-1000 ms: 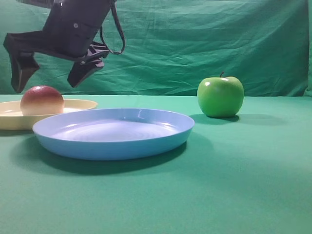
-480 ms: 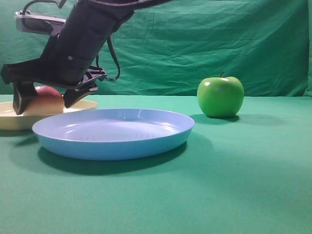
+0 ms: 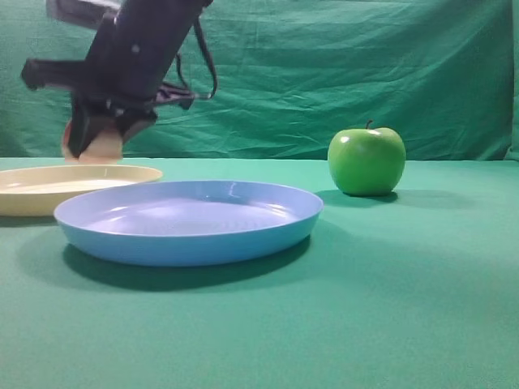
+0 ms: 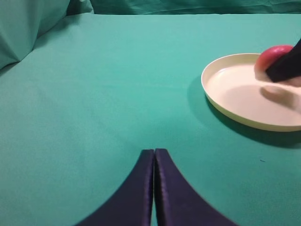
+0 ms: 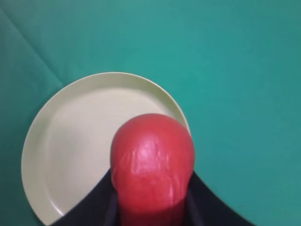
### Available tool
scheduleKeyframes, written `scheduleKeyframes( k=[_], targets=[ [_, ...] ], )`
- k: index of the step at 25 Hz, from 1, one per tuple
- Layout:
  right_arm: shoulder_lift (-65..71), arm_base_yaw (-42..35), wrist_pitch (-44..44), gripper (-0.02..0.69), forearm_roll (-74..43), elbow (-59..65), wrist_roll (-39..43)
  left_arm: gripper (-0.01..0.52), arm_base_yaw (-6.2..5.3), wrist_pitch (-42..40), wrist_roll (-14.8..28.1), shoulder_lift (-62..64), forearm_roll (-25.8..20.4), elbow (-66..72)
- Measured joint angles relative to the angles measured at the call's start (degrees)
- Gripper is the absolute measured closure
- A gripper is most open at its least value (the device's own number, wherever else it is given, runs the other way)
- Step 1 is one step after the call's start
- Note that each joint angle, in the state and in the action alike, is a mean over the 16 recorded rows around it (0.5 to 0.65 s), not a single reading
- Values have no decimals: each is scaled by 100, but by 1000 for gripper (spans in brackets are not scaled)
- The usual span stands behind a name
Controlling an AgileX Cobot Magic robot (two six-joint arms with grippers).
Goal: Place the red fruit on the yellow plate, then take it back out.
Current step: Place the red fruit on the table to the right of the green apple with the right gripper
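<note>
The red fruit (image 5: pixel 153 155) sits squeezed between my right gripper's (image 5: pixel 153 181) two dark fingers, shut on it. In the high view the right gripper (image 3: pixel 96 139) holds the red fruit (image 3: pixel 105 149) in the air above the yellow plate (image 3: pixel 49 191), clear of its rim; only the fruit's pale underside shows below the fingers. The yellow plate (image 5: pixel 70 136) lies bare beneath it. From the left wrist, the red fruit (image 4: pixel 272 55) hangs over the yellow plate (image 4: pixel 235 94). My left gripper (image 4: pixel 154 152) is shut on nothing, low over the green cloth.
A light blue plate (image 3: pixel 190 223) stands in front of and to the right of the yellow one. A green apple (image 3: pixel 366 160) rests on the cloth at the back right. A green backdrop hangs behind the table.
My right gripper came down open around the fruit on the yellow plate, shut on it, and has lifted it off the plate.
</note>
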Motion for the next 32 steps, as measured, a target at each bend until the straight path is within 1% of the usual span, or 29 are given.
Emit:
scheduleKeyframes(
  k=[6, 11, 18, 23, 27, 32],
  targets=[
    [-1215, -130, 359, 468, -298, 899, 272, 514, 0, 0, 0, 0, 0, 0],
    [-2445, -303, 117, 468, -447, 2363, 475, 514, 0, 0, 0, 0, 0, 0],
    [-4247, -793, -651, 468, -534, 4933, 772, 514, 0, 0, 0, 0, 0, 0],
    [-5126, -1209, -1284, 468, -550, 6589, 887, 514, 0, 0, 0, 0, 0, 0],
    [-5425, -1447, -1932, 468, -553, 7626, 923, 514, 0, 0, 0, 0, 0, 0],
    [-5268, -1606, -2835, 468, -553, 8461, 901, 514, 0, 0, 0, 0, 0, 0]
  ],
)
